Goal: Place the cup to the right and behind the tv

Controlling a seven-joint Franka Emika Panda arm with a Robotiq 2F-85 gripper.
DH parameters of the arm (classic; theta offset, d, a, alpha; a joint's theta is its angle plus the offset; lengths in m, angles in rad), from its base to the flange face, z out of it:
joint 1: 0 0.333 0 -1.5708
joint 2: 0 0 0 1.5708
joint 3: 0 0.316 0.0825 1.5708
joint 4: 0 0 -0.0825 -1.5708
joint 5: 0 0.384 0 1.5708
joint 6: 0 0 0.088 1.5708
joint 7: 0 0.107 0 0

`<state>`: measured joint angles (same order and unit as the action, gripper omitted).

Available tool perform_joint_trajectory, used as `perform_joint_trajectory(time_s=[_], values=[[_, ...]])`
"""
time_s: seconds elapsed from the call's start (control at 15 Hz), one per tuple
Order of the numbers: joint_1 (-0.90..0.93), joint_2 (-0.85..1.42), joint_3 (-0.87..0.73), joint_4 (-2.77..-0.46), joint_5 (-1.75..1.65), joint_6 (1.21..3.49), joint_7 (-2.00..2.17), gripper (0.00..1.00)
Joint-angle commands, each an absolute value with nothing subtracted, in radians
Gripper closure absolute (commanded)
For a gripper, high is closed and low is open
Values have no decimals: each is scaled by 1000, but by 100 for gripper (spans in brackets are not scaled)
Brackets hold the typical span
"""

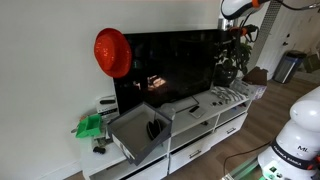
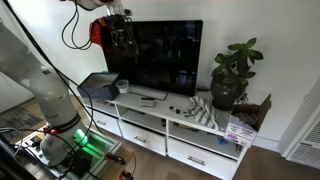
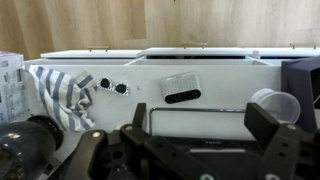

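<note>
On the white table (image 3: 210,68), in the wrist view, the cup (image 3: 272,103) stands close by the grey box (image 2: 100,86), in front of the tv (image 2: 165,55). The hand (image 2: 122,38) hangs high near the screen's upper corner, fingers spread wide, holding nothing.

Risks, as judged:
- The thin clear cup may buckle or tip under a hard pinch.
- The arm may strike the screen frame when reaching behind.
- The plant (image 2: 235,75) crowds the destination.

Count: one cup, one tv, one grey box, one plant, one striped cloth (image 3: 58,92), two black knobs (image 3: 105,85), one remote (image 3: 182,89).
</note>
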<state>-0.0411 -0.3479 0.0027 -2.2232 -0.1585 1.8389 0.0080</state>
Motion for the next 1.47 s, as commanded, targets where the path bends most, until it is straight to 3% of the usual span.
perform_joint_trajectory(time_s=[0.0,0.8,1.4], values=[[7,-312,33,-2290,-99,1891,58,0],[81,14,85,-2342,80,2312,97,0],[79,47,82,-2320,53,2302,119,0]])
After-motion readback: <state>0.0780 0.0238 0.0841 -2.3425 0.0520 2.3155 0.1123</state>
